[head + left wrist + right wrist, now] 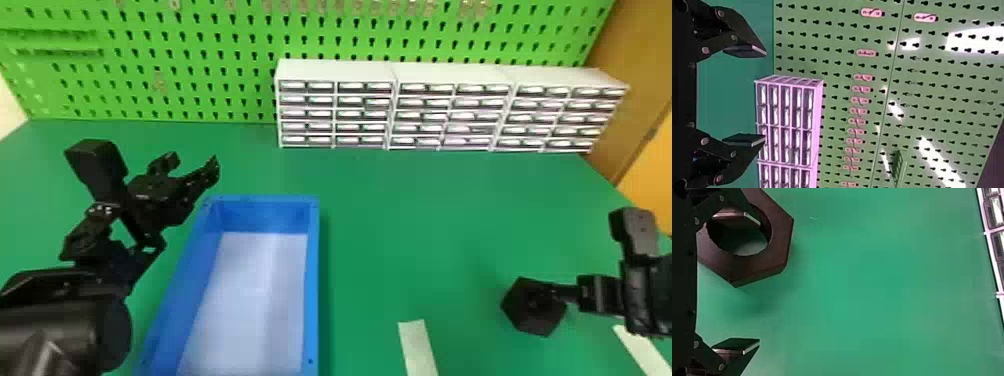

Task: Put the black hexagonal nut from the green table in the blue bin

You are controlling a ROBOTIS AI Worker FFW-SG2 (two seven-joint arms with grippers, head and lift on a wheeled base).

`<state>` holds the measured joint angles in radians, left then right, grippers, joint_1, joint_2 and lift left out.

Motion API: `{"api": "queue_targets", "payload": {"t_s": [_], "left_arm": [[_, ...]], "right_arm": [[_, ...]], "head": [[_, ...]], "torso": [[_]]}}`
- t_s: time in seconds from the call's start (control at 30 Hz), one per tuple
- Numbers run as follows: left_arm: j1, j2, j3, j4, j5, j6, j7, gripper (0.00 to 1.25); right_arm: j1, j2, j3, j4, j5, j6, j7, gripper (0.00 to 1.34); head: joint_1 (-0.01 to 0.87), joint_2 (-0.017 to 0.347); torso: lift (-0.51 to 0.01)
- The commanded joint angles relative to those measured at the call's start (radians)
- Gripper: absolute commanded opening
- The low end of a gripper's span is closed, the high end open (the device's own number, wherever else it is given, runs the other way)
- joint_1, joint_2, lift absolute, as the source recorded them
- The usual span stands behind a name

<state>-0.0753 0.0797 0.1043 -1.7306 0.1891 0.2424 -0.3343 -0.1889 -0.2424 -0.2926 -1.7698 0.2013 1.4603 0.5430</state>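
A green pegboard (pixel 240 75) backs the green table (pixel 425 210). At lower right, the right gripper (pixel 600 295) has spread fingers, one overlapping the black hexagonal nut's (pixel 525 317) hole. The blue bin (pixel 312 280) sits lower left, the left gripper (pixel 192 164) parted at left.

**Open on both sides**

The left arm (pixel 60 325) comes in from the head view's lower left, its left end effector (pixel 193 161) raised and aimed forward, jaws wide apart. The right arm (pixel 655 295) enters from the right edge; its right end effector (pixel 556 291) points inward across the robot's front, tipped downward, jaws also spread well apart.
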Motion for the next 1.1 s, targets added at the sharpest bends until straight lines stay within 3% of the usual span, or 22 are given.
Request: {"api": "queue_targets", "payload": {"t_s": [0.0, 1.07], "left_arm": [[0.0, 0.0, 0.0, 0.0, 0.0, 0.0, 0.0, 0.76], [0.002, 0.0, 0.0, 0.0, 0.003, 0.0, 0.0, 0.76]], "right_arm": [[-0.001, 0.006, 0.004, 0.012, 0.003, -0.011, 0.0, 1.11], [0.008, 0.015, 0.003, 0.047, 0.024, -0.04, 0.0, 1.11]], "head": [[0.691, 0.009], [0.691, 0.009]], "torso": [[-0.097], [-0.097]]}}
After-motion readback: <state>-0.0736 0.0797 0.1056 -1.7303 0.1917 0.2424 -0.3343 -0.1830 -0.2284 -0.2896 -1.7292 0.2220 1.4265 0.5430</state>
